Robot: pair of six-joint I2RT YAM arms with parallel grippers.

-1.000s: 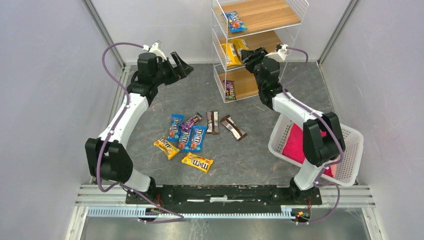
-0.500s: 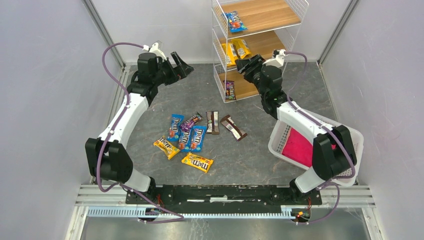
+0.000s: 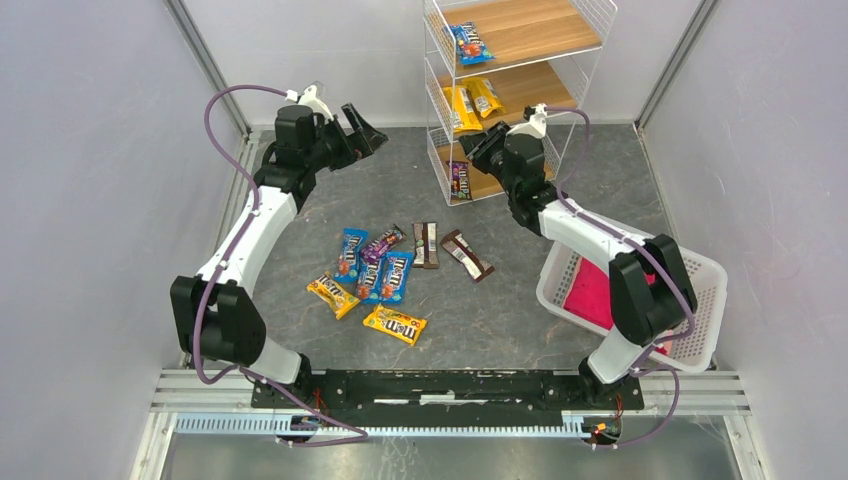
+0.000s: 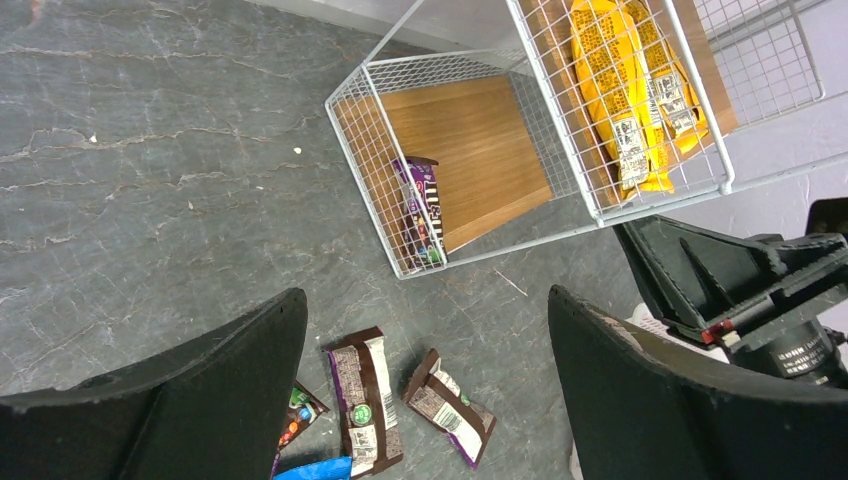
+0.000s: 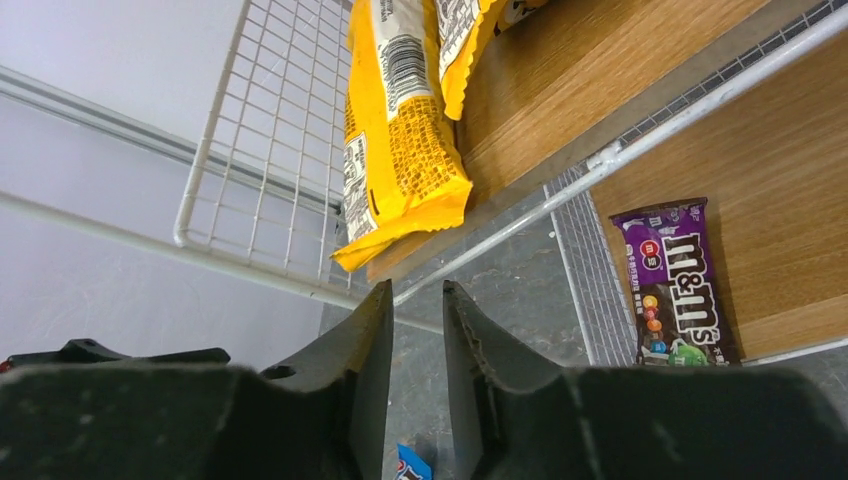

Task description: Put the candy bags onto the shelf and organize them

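While unsorted: 8 candy bags (image 3: 388, 278) on table, 4 on shelf (image 3: 520, 60).

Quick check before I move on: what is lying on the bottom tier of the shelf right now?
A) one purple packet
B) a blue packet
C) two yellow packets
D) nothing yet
A: a single purple packet lies flat on the bottom wooden tier of the shelf near its left mesh side, while the two yellow packets sit on the middle tier and the blue packet on the top one.
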